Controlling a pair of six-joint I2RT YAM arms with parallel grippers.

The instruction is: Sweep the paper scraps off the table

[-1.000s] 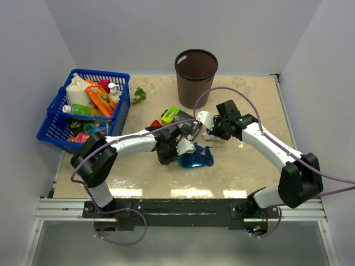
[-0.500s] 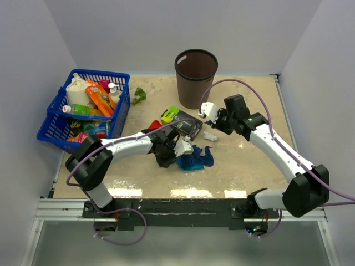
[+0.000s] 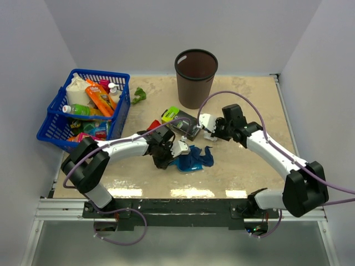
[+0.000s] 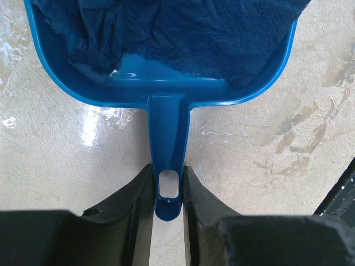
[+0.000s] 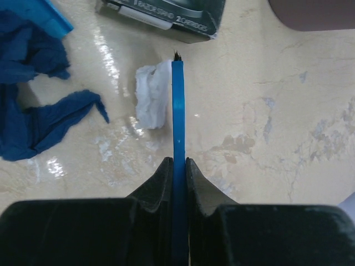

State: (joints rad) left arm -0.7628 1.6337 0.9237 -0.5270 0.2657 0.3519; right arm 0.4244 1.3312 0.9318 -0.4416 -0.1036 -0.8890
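The left arm (image 3: 125,145) and the right arm (image 3: 272,151) are both made of smooth white tube-shaped links between bulky round black joint housings (image 3: 91,165), and each one has a thin lilac cable (image 3: 222,92) in loose loops beside it. The left gripper (image 4: 167,174) and the right gripper (image 5: 177,163) each have two matte black wedge-shaped fingers (image 4: 130,194) with flat inner faces.

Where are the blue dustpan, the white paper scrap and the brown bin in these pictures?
blue dustpan (image 4: 169,124): left wrist view, on its handle.
white paper scrap (image 5: 150,94): right wrist view, middle of the wad.
brown bin (image 3: 195,88): top external view, on its outer wall.
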